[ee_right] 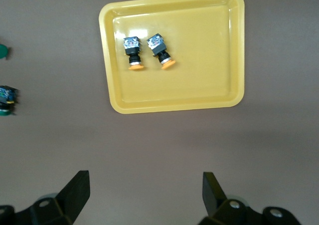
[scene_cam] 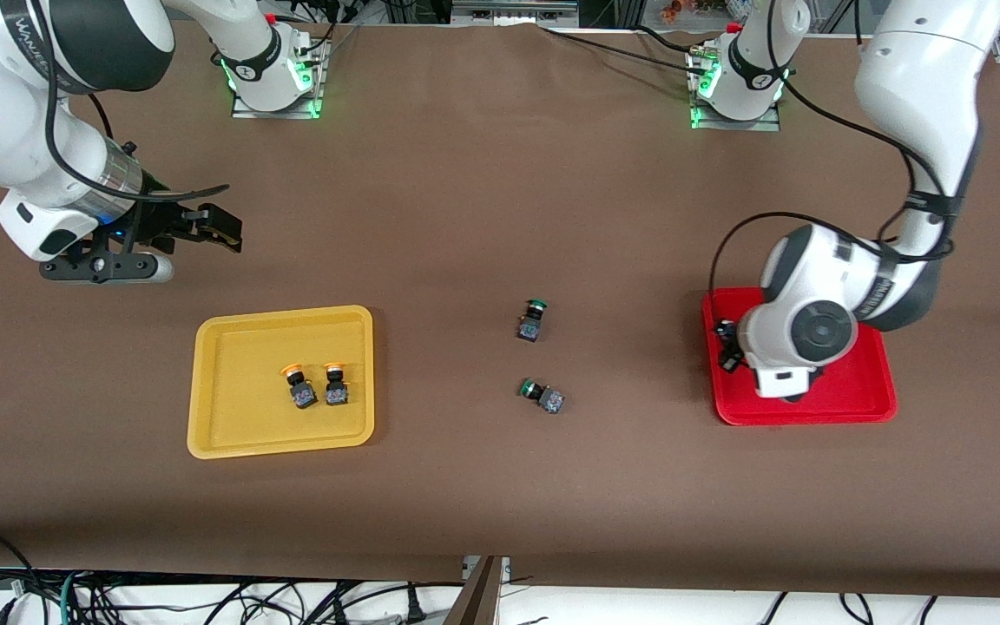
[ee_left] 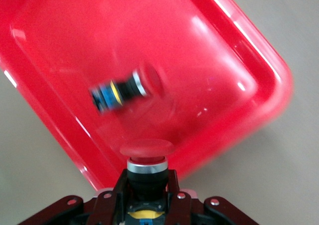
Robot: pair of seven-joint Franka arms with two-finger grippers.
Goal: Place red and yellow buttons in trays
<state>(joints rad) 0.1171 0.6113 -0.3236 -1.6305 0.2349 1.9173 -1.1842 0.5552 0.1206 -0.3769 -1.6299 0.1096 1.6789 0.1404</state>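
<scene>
Left wrist view: your left claw (ee_left: 145, 185) is clamped on a red button (ee_left: 146, 157) over the red tray (ee_left: 259, 70), and a second red button (ee_left: 127, 89) lies in that tray mid-frame. In the front view that tray (scene_cam: 865, 395) sits at right. Your right claw (ee_right: 144, 195) hangs wide open and empty in the upper left over bare tabletop (scene_cam: 465, 217), still moving. Both yellow buttons (scene_cam: 316, 384) lie side by side in the yellow tray (scene_cam: 222, 347), lower left. Two green buttons (scene_cam: 538, 358) sit mid-frame.
</scene>
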